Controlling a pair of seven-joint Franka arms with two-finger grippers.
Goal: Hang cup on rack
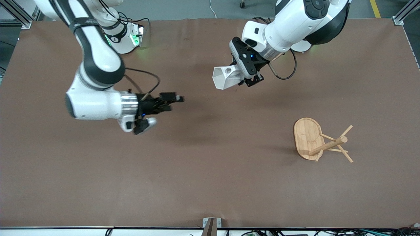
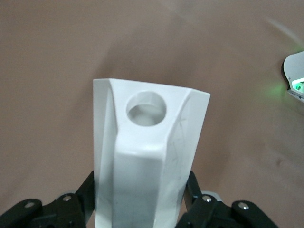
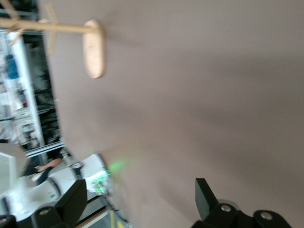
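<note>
Your left gripper (image 1: 250,78) pinches the cup (image 1: 227,77) in the air over the desk's (image 1: 210,183) middle. The rack (image 1: 320,140) stands upright toward the left arm's end. Your right gripper (image 1: 172,100) hangs spread and empty.

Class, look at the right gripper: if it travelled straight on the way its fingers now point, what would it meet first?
Probably the table top: the open, empty right gripper points down at the bare table toward the left arm's end. The held cup and rack seem off that line, though depth is unclear.
</note>
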